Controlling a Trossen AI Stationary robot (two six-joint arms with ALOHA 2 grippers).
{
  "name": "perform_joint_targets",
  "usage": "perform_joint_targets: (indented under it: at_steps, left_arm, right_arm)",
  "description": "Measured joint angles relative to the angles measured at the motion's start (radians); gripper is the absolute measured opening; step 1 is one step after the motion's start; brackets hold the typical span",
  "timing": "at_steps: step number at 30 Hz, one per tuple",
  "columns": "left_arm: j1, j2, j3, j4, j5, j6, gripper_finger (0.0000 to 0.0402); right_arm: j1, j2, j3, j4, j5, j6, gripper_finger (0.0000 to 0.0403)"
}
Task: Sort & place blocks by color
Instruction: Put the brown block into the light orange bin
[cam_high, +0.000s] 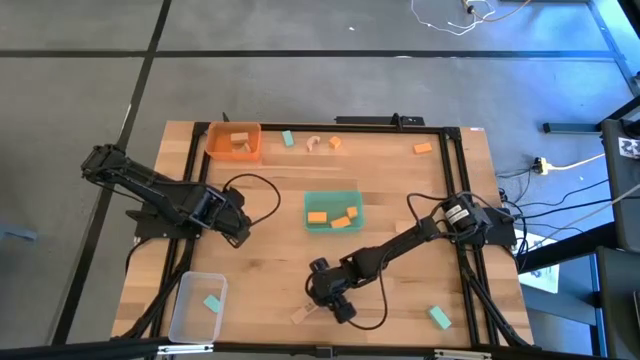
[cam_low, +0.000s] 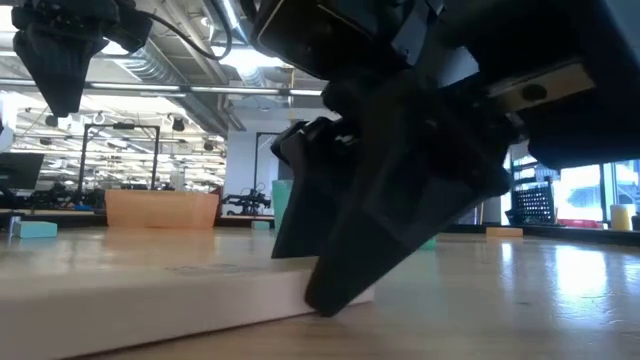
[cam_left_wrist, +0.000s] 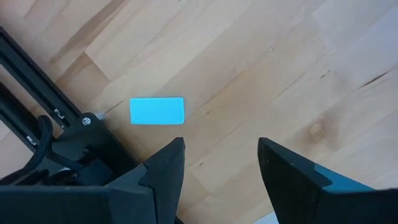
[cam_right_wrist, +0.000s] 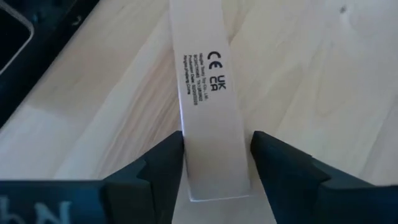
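Wooden surface (cam_high: 400, 190): at its near edge the right hand (cam_right_wrist: 216, 163) pinches a pale wood block (cam_right_wrist: 208, 93), a flat, stiff, light plank, best held across its narrow sides. Left hand (cam_left_wrist: 217, 168) hovers spread. Green tray (cam_high: 333, 197) holds orange blocks (cam_high: 317, 216); orange tray (cam_high: 218, 150) holds wooden ones.
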Motion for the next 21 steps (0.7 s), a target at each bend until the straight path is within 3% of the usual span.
perform_joint_targets:
  at_steps: [5, 13, 21]
  left_arm:
    - [0.0, 0.0, 0.0, 0.0, 0.0, 0.0, 0.0193]
    - [0.0, 0.0, 0.0, 0.0, -0.01, 0.021, 0.0193]
    - [-0.012, 0.0, 0.0, 0.015, -0.109, 0.364, 0.0193]
  right_arm:
    - [-0.009, 0.002, 0.0, 0.006, 0.005, 0.098, 0.0126]
    - [-0.046, -0.002, 0.012, 0.021, -0.03, 0.263, 0.0127]
    - [-0.121, 0.001, 0.193, -0.138, -0.01, 0.261, 0.0127]
